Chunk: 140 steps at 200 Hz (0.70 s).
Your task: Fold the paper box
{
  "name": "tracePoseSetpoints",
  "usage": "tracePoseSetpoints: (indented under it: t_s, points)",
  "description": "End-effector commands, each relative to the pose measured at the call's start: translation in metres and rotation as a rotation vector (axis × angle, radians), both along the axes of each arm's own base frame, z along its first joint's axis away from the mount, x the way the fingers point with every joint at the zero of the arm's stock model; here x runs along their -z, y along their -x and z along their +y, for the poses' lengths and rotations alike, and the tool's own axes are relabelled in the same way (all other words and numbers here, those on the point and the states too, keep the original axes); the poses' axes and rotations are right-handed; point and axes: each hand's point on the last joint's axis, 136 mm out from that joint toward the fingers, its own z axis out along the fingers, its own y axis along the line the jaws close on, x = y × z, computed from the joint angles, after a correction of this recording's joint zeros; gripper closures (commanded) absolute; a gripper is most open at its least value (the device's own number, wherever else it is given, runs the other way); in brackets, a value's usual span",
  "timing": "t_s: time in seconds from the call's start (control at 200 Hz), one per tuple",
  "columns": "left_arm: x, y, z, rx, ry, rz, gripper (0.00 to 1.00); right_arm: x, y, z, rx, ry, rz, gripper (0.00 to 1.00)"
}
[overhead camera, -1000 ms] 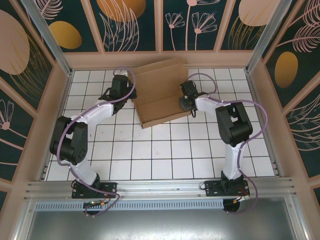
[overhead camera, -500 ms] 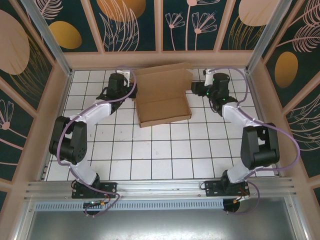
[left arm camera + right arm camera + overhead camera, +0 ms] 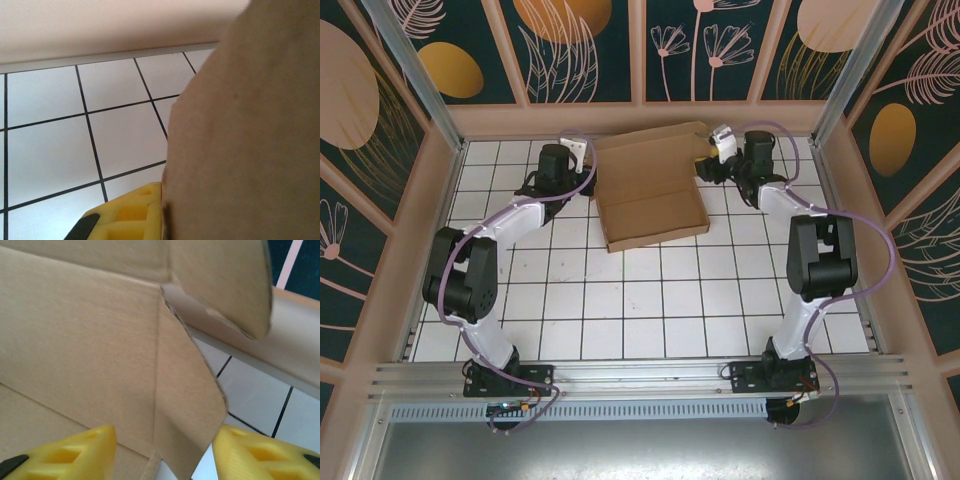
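The brown paper box (image 3: 650,190) lies at the back middle of the tiled floor, its shallow tray forward and its wide lid panel raised toward the back wall. My left gripper (image 3: 583,160) is at the lid's left edge, shut on the cardboard. In the left wrist view one yellow finger (image 3: 125,215) presses against the paper box (image 3: 250,125), and the other finger is hidden behind it. My right gripper (image 3: 708,162) is at the lid's right edge. It stands open (image 3: 164,442), with a rounded side flap (image 3: 187,405) of the paper box between its fingers.
The pink back wall (image 3: 640,118) runs right behind the box and both grippers. Side walls (image 3: 438,230) close in the white tiled floor (image 3: 650,300). Both arm bases sit on the metal rail (image 3: 640,375) at the near edge.
My right arm swung from the box's right side back to the lid's right corner. The left gripper stayed at the lid's left edge and closed. The box slid slightly right.
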Motion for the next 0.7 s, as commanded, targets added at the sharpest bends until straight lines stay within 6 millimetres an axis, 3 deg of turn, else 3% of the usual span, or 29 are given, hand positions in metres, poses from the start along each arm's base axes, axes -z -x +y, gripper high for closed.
tracePoseSetpoints:
  t_s: [0.0, 0.165, 0.29, 0.485, 0.696]
  points:
    - [-0.005, -0.005, -0.003, 0.037, 0.005, -0.004, 0.97, -0.009, -0.002, 0.007, -0.079, 0.021, -0.041, 0.57]
    - [-0.003, -0.009, -0.003, 0.058, 0.026, 0.028, 0.93, -0.003, 0.004, 0.016, -0.143, 0.008, -0.004, 0.88]
    - [-0.004, -0.009, -0.004, 0.073, 0.057, 0.045, 0.85, -0.001, 0.007, 0.017, -0.142, 0.008, -0.004, 0.97]
    - [-0.004, -0.007, -0.006, 0.097, 0.076, 0.048, 0.74, -0.001, 0.015, 0.018, -0.138, -0.004, -0.014, 1.0]
    - [-0.01, 0.004, -0.024, 0.269, 0.072, 0.004, 0.78, -0.005, 0.038, 0.027, -0.187, -0.008, -0.039, 1.0]
